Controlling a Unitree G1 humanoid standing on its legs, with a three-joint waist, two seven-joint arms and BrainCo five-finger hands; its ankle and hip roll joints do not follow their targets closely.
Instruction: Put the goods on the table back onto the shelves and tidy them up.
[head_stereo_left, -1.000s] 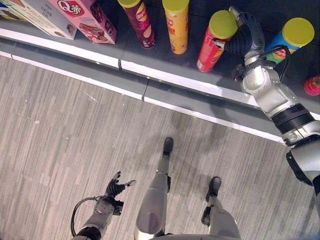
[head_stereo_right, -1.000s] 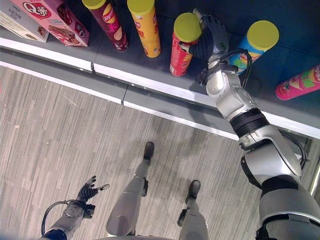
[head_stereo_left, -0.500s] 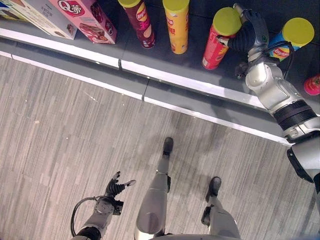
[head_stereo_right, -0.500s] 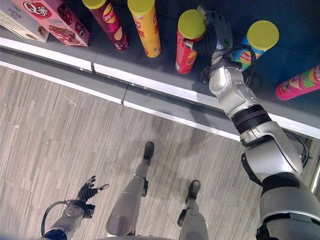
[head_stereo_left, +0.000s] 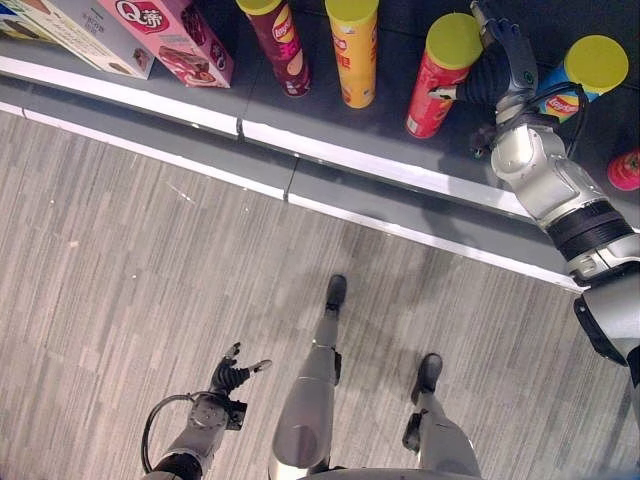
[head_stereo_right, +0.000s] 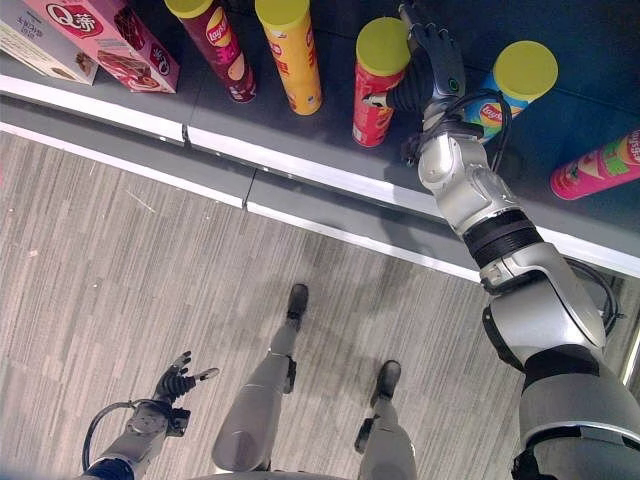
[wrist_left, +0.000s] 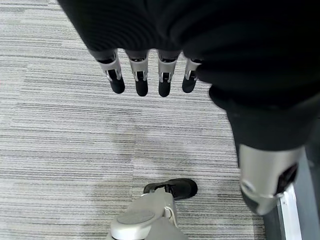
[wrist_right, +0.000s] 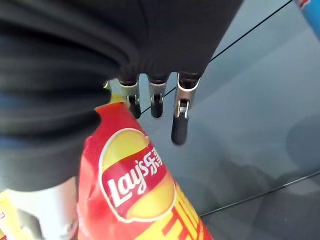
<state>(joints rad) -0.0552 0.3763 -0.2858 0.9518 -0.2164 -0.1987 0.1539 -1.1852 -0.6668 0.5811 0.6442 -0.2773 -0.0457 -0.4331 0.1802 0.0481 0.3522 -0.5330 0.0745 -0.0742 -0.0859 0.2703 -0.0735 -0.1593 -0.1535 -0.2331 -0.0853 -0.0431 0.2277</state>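
Observation:
A red chip can (head_stereo_left: 437, 75) with a yellow-green lid stands upright on the dark shelf (head_stereo_left: 330, 125). My right hand (head_stereo_left: 497, 62) is right beside it on its right. In the right wrist view the fingers (wrist_right: 180, 117) reach straight past the red can (wrist_right: 137, 192) and are not curled round it, so the hand is open. My left hand (head_stereo_left: 232, 376) hangs low over the floor, open and holding nothing; its straight fingers (wrist_left: 141, 80) show in the left wrist view.
On the same shelf stand a dark red can (head_stereo_left: 279, 45), a yellow can (head_stereo_left: 351, 50) and a blue can (head_stereo_left: 580, 72) just right of my hand. A pink can (head_stereo_right: 600, 165) stands at the far right. A pink box (head_stereo_left: 170, 35) and a pale box (head_stereo_left: 70, 30) sit at the left.
The red can went from tilted to upright and a little further back on the shelf. My right hand's fingers have straightened off it. The left hand has not moved.

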